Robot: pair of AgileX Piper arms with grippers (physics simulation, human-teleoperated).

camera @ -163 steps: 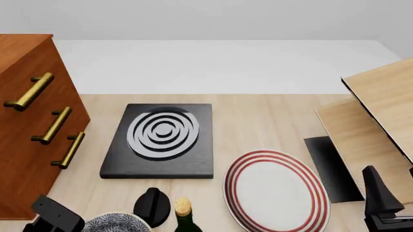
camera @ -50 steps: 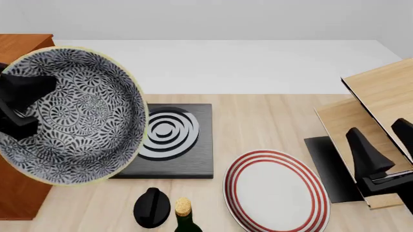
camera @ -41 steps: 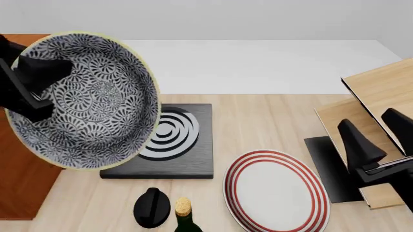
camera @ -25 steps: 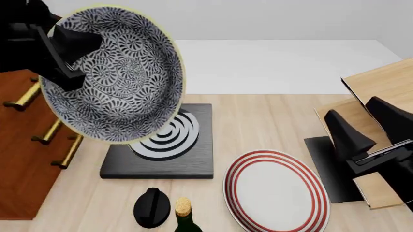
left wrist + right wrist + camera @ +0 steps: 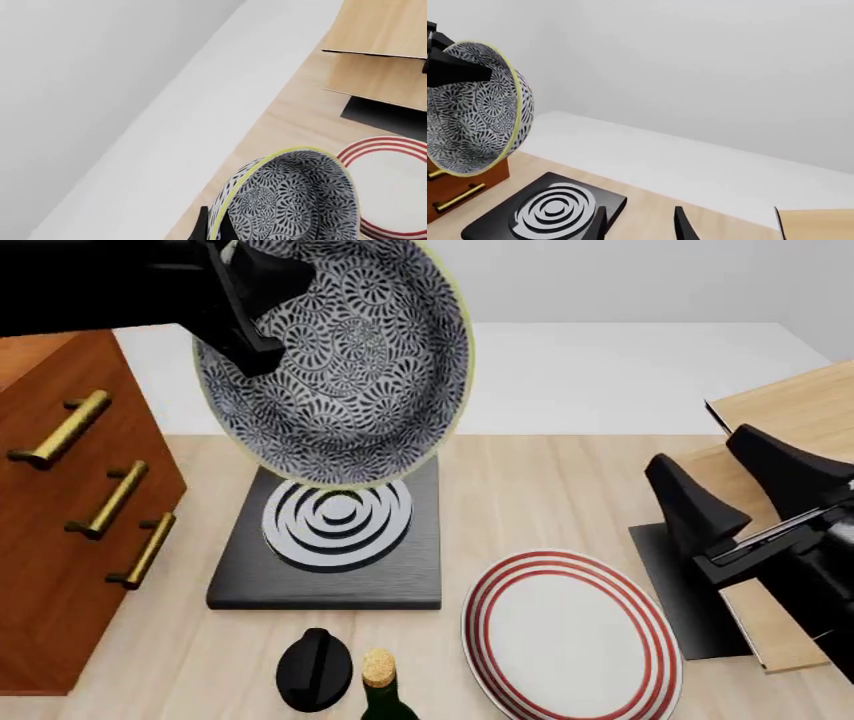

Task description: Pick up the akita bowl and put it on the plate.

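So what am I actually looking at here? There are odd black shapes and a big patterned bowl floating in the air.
These are simulator renders of a two-armed robot at a table. The front view looks down from above, behind the arms. The other two come from cameras mounted on each arm's wrist.

The black shape at upper left is the left gripper, clamped on the rim of the akita bowl, which hangs tilted above the black slab with grey rings. The right gripper is open and holds nothing.

On the table lie the plate with red rings, a corked bottle and a small black object beside it. A wooden drawer cabinet stands at left, and wooden boards at right.
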